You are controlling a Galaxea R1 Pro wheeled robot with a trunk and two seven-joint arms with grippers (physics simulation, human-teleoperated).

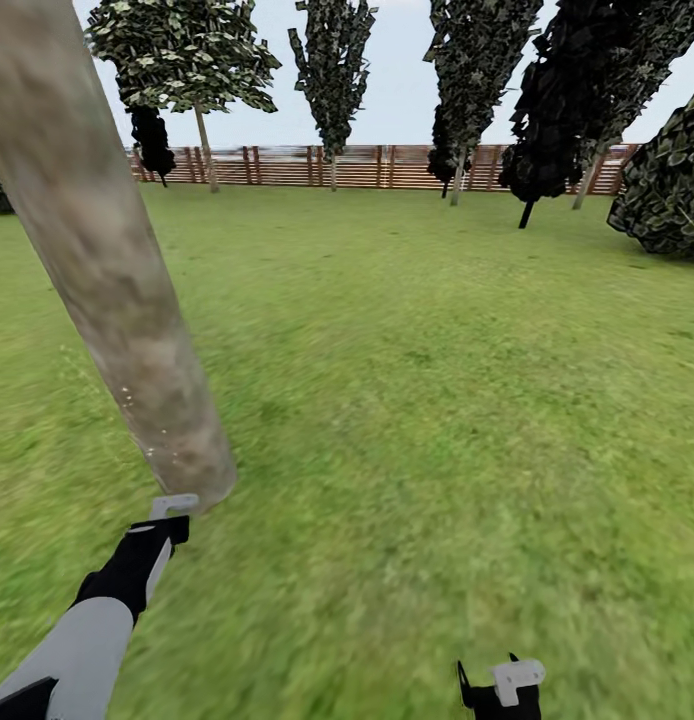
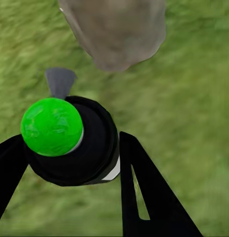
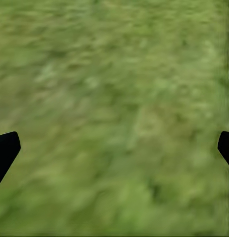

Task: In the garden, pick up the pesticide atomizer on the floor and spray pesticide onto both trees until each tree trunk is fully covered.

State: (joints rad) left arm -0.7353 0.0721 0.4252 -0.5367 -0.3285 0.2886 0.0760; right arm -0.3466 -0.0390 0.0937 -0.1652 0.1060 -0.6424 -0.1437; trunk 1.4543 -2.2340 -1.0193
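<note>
Grass covered the garden floor out to a brown slatted fence, with thin trees and dark shrubs standing before it. A thick pale grey-brown tree trunk, mottled greenish-tan, rose at the left of the head view and met the lawn just ahead of the left gripper.

The left arm reached forward toward the trunk's foot. In the left wrist view its black fingers were clamped on either side of the pesticide atomizer, whose black top carried a bright green spot and whose grey nozzle pointed at the trunk base, near it but not touching.

The right gripper sat low at the bottom edge of the head view, well apart from the trunk. In the right wrist view its fingers stood wide apart over bare grass, holding nothing.
</note>
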